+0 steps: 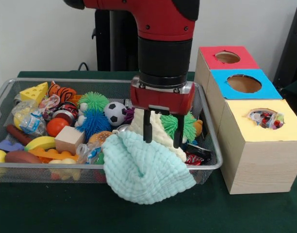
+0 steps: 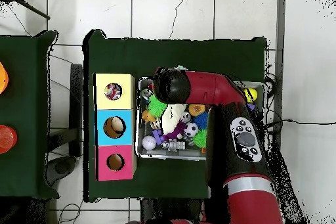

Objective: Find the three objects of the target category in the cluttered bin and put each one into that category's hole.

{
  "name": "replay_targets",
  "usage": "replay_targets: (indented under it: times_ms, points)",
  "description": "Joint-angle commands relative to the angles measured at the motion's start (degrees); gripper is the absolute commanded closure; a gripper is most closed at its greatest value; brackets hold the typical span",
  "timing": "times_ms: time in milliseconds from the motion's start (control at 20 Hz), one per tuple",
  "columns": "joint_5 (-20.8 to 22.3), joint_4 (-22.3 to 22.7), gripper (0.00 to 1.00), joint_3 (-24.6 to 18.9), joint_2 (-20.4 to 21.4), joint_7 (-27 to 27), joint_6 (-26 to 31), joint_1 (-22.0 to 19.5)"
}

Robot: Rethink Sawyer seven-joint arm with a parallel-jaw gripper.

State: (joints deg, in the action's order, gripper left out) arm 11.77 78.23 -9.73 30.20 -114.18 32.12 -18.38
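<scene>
Bin [image 1: 8, 92]: wire basket, left and centre of frame, crammed with toys.
Gripper [image 1: 163, 133]: fingers spread, straddling a cream cloth [image 1: 160, 136] beside the mint cloth [image 1: 143, 170].
Advice: grip a cloth first, then lift straight up so it clears the rim.
Boxes [image 1: 255, 145]: right of frame.

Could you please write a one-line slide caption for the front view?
Open gripper above cream cloth in cluttered wire bin.

Mesh bin, fuzzy stuff, wood-look boxes

The bin [image 1: 212, 164] is thin metal wire mesh, the mint cloth [image 1: 143, 170] looks soft and waffle-textured (draped over the rim), the green spiky ball [image 1: 179, 125] is rubbery I think, the block [image 1: 69, 139] bare matt wood, and the boxes [image 1: 257, 162] have wood-grain sides with matt coloured tops.
</scene>
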Motion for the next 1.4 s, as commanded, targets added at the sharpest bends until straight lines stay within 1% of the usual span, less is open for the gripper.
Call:
replay_targets:
  times_ms: [50, 200, 300, 400, 550, 650, 800, 900, 950, 1100, 1300, 1350, 1400]
  points:
    - [0.3, 2.8, 0.0, -4.0, -2.7, 1.8, 3.8, -0.9]
    - [0.4, 3.0, 0.0, -4.6, -2.9, 2.9, 3.5, -1.7]
    - [0.6, 3.7, 0.0, -5.2, -2.9, 3.4, 2.2, -2.5]
    - [1.4, 3.6, 0.0, -6.4, -3.3, 5.1, 0.7, -3.5]
    - [2.3, 3.2, 0.0, -6.9, -4.0, 5.8, -1.1, -4.8]
    - [3.4, 1.8, 0.0, -7.0, -5.1, 7.3, -0.6, -5.2]
    - [4.9, -0.6, 0.0, -7.0, -7.8, 9.2, 1.0, -5.4]
    - [6.0, -1.2, 0.0, -7.5, -10.0, 10.0, 0.3, -5.7]
    - [6.2, -1.8, 0.0, -7.4, -11.2, 10.0, 1.0, -5.6]
    - [7.2, -1.0, 0.0, -7.1, -12.9, 8.5, -0.2, -5.8]
    - [8.8, 1.1, 0.0, -6.6, -12.5, 7.5, 0.0, -5.6]
    - [9.0, 1.4, 1.0, -6.4, -12.2, 6.9, 0.6, -5.4]
    - [9.0, 1.5, 1.0, -6.0, -12.2, 6.8, 1.5, -5.1]
